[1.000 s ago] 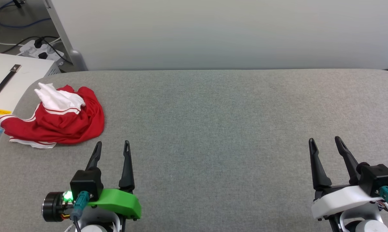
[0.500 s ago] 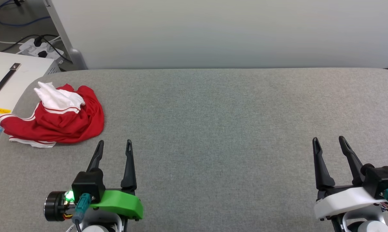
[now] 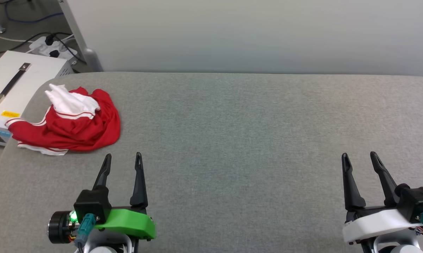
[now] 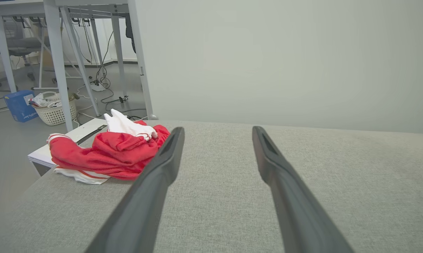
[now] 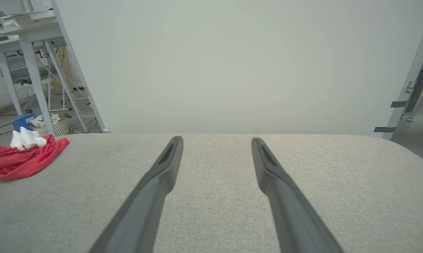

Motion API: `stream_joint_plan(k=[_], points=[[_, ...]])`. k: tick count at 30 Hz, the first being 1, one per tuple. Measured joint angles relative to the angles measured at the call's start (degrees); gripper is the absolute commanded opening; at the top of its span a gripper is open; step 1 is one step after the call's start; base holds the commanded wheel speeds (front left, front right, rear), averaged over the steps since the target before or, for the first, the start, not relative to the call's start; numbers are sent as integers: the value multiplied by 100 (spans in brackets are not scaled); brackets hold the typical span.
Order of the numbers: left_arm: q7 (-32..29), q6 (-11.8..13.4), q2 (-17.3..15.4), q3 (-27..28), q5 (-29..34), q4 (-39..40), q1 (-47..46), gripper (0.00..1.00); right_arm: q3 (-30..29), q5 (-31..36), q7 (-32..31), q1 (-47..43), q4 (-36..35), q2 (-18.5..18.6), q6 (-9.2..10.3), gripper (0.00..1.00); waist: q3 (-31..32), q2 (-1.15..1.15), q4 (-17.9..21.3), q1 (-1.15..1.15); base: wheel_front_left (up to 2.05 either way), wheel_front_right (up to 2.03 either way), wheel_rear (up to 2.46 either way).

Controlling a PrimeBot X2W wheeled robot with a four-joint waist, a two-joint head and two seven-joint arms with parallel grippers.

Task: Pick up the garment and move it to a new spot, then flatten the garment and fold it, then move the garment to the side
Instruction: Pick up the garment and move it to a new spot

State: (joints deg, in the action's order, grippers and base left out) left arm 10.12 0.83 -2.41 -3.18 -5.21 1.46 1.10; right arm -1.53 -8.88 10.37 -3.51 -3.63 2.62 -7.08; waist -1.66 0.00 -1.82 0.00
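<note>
**A:** How do the grippers stand?

**B:** The left gripper has its two dark fingers spread apart with nothing between them, above the near left of the grey table. The right gripper is the same, fingers apart and empty, above the near right.

**A:** And the shirt?

**B:** The shirt lies crumpled in a heap at the table's far left corner. It is ahead and a little left of the left gripper, not touching it, and well apart from the right one. A white sleeve sits bunched on top of the red cloth, and the shirt's left end reaches the table's left rim.

**A:** What's around it?

**B:** Just past that rim stands a white box with a dark strap handle. Behind the table is a pale wall panel. Beside it on the floor is a power strip with cables.
</note>
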Motion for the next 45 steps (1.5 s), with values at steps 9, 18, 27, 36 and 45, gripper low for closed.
stream_joint_plan(k=[9,18,27,36,45], points=[[119,101,-3,103,-157,-31,-4,100,178,25,99,-4,-43,0,-1,100,-78,0,-467,0,0,0,0],[230,153,-5,207,-396,-89,-13,100,300,73,210,-5,-69,1,-1,100,-185,0,-1155,0,0,0,0],[344,202,-10,314,-590,-100,-16,100,434,172,304,-4,-108,1,-2,100,-300,0,-1885,0,0,0,0],[450,245,-12,457,-777,-157,-13,100,511,218,404,-3,-115,1,-3,100,-422,0,-2484,0,0,0,0],[454,-278,-24,951,-1032,-338,-539,100,508,333,410,31,-221,0,-3,100,-657,0,-2469,0,0,0,0]])
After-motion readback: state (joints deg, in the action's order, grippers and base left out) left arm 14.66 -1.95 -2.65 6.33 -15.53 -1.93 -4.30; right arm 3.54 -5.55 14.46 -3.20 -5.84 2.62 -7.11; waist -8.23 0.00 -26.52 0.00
